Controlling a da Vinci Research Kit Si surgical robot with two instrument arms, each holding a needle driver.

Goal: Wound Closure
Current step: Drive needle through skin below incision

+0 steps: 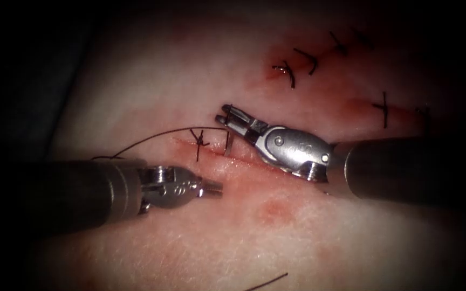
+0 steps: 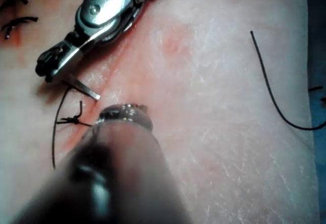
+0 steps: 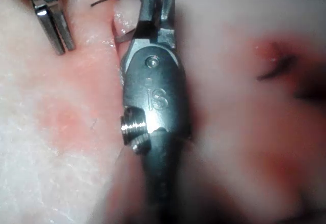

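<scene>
The cut runs across the tissue with one knotted stitch near its left end. My right tool reaches in from the right, its jaws parted around the needle near the tail end. The needle drops from the jaws into the cut's edge just right of the knot; its tip is buried. It also shows as needle under the right tool. Thread arcs left from the needle. My left tool, below the cut's left end, is shut and holds nothing.
Several finished stitches lie on a second closed cut at the back right, with another stitch further right. Red fluid stains the tissue below the cut. A loose cut end of thread lies near the front edge.
</scene>
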